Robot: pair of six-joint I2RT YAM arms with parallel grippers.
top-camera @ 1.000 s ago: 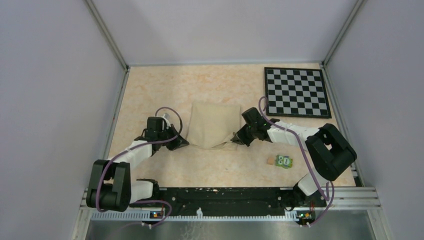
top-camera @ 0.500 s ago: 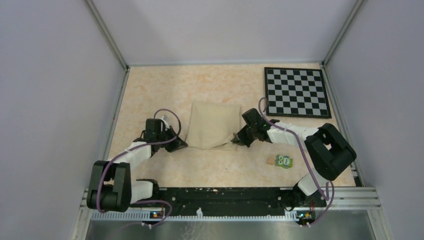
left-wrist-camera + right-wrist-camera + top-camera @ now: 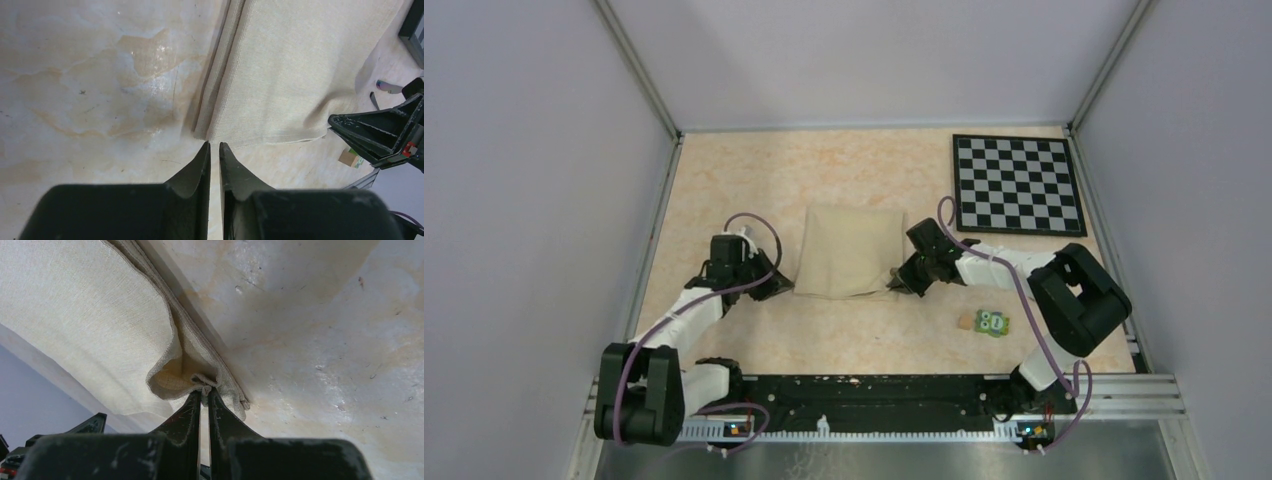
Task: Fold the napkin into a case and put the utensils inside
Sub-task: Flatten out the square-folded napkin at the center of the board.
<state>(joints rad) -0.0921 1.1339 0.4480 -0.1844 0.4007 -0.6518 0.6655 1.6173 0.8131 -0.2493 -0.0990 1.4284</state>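
Note:
The beige napkin (image 3: pixel 849 250) lies folded in layers at the table's middle. My right gripper (image 3: pixel 898 283) is shut on the napkin's near right corner (image 3: pixel 197 380), which bunches up at its fingertips (image 3: pixel 205 389). My left gripper (image 3: pixel 774 284) is shut and empty, and its tips (image 3: pixel 214 145) sit just off the napkin's near left corner (image 3: pixel 210 131). In the left wrist view a purple-tinted utensil tip (image 3: pixel 389 86) and a thin dark piece (image 3: pixel 374 100) show beside the right gripper (image 3: pixel 372 131). The rest of the utensils is hidden.
A black-and-white chessboard (image 3: pixel 1016 184) lies at the back right. A small green block with white dots (image 3: pixel 994 323) and a tiny tan block (image 3: pixel 965 322) sit near the right arm. Metal rails edge the table on both sides.
My left gripper has barely moved and is just off the napkin's near left corner. The napkin's near edge has settled flatter. The right gripper keeps its hold and has barely moved.

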